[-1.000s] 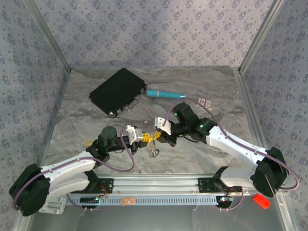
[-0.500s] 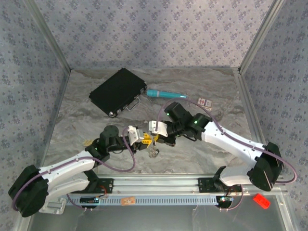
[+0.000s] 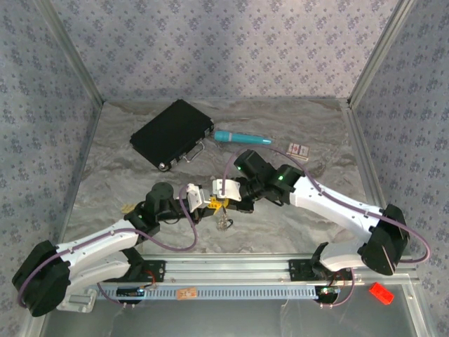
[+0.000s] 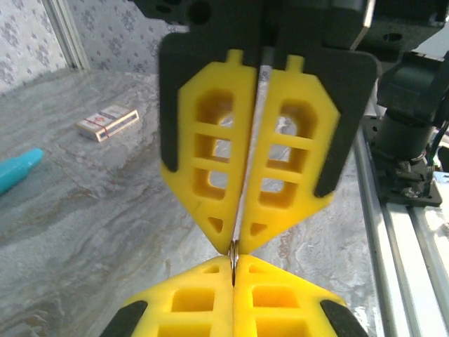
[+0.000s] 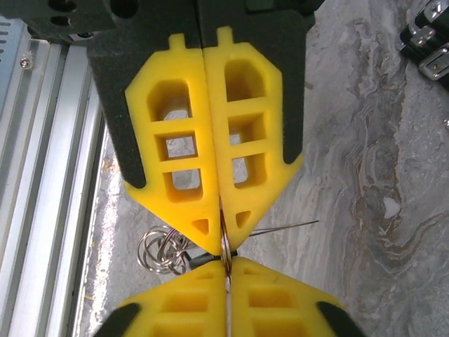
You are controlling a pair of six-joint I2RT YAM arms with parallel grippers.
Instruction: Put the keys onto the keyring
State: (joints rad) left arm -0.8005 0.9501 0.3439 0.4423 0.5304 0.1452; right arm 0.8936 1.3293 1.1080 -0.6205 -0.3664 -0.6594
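Observation:
The keyring (image 5: 225,247) is a thin silvery loop seen edge-on, pinched where the two grippers meet tip to tip above the table's near middle. My left gripper (image 3: 212,203) is shut on it from the left, its yellow fingertips (image 4: 210,270) pressed together with the keyring (image 4: 233,251) between them. My right gripper (image 3: 224,202) is slightly open around the same loop, and opening, from the right. A cluster of small linked rings (image 5: 160,251) hangs beside the tips, also seen dangling (image 3: 223,222). A tiny brassy piece, seemingly one of the keys (image 3: 128,208), lies left of the left arm.
A black case (image 3: 172,133) lies at the back left, with a teal pen (image 3: 242,137) beside it. A small card box (image 3: 299,149) sits at the back right. An aluminium rail (image 3: 231,267) runs along the near edge. Patterned walls close in three sides.
My right hand has turned a little, keeping its fingertips against the left gripper's. The left jaws have closed fully. The hanging rings have stayed under the meeting point.

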